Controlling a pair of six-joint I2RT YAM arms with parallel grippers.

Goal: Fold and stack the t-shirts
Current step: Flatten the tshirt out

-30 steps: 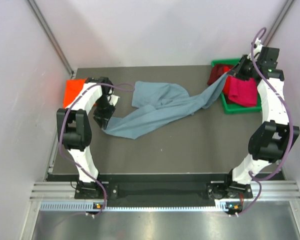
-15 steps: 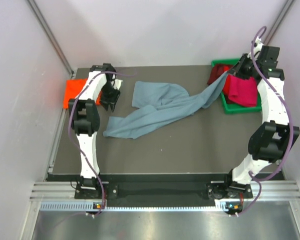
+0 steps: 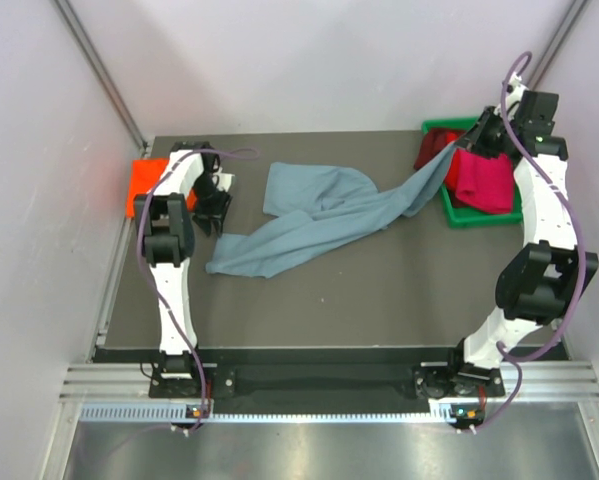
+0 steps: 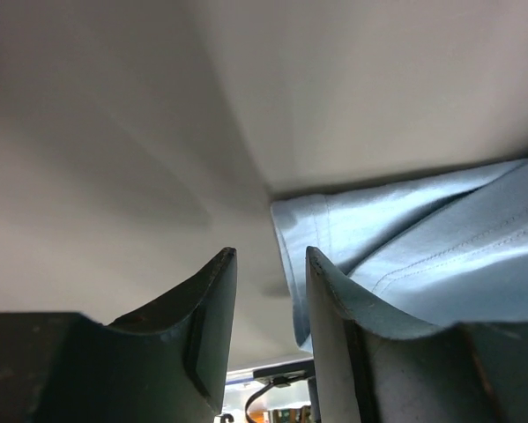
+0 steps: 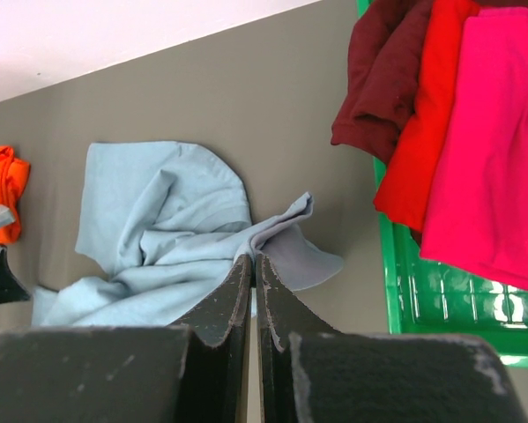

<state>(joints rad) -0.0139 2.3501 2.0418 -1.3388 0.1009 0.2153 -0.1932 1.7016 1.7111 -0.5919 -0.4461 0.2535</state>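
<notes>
Across the middle of the dark grey counter (image 3: 379, 290) lies the large slate blue-grey cloth t-shirt (image 3: 314, 215), crumpled and unfolded. Its bulk is bunched toward the back, one broad end trails down to the left, and a narrow strip stretches up to the right, toward the bin.

That strip ends at the right gripper (image 5: 253, 260), whose jaws are pressed together on the cloth at the green plastic bin (image 3: 479, 220) in the far right corner. The right wrist view shows the blue fabric gathered right up to the closed tips.

Inside the bin sit three more shirts. A dark maroon t-shirt (image 5: 378, 70) spills over the bin's left rim, with a bright red t-shirt (image 5: 422, 115) next to it. A vivid magenta t-shirt (image 5: 493, 141) lies furthest right.

On the left, the left gripper (image 4: 268, 254) hangs just beside the blue shirt's trailing end. Its jaws stand apart with nothing between them, and a hemmed edge of blue cloth lies just past the right-hand one.

Behind that arm, at the counter's far left edge, rests a small orange-red t-shirt (image 3: 144, 185), compact and well apart from the blue one.
</notes>
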